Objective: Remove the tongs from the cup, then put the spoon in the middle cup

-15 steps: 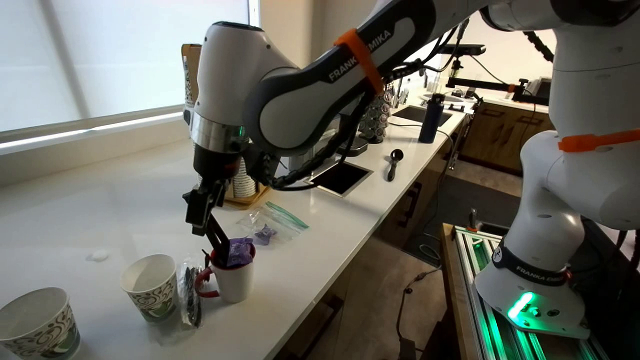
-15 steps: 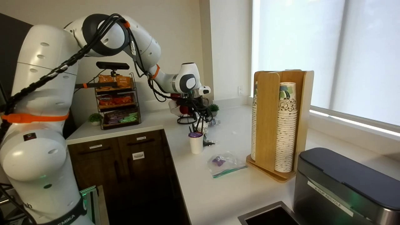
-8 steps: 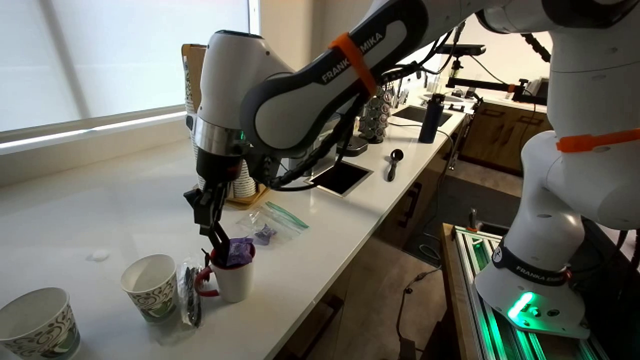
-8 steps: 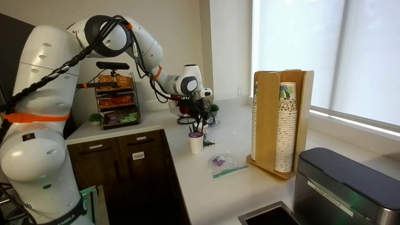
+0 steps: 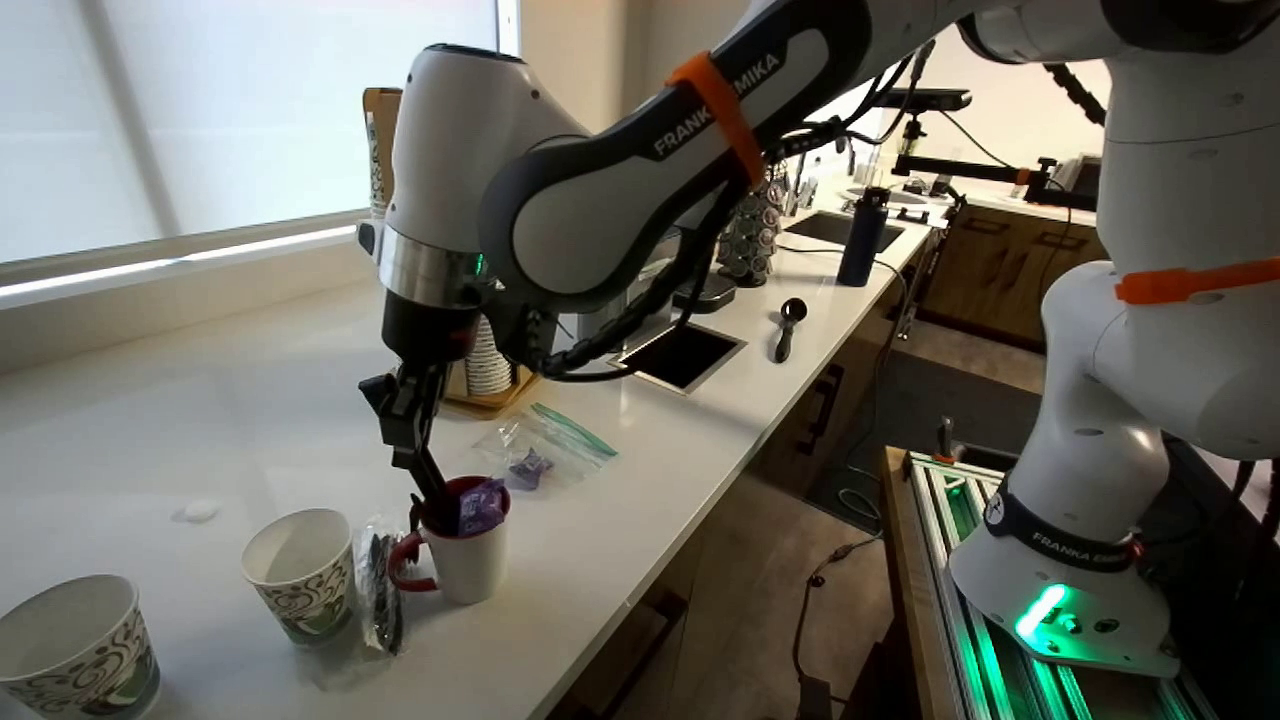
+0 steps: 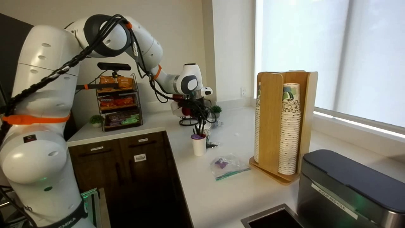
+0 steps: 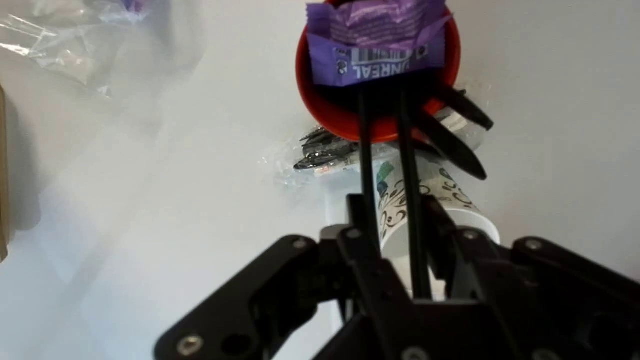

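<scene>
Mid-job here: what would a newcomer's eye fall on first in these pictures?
Probably the white arm, bent over the counter in both exterior views. Then, in the wrist view, the purple wrapper in the red-lined mug, with black tongs running from it up to the claw. In an exterior view, a green light glows on the arm's base.

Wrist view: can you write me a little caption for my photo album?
The gripper pinches black tongs that reach into a red-lined mug holding a purple packet.

Bright glow from the window
</scene>
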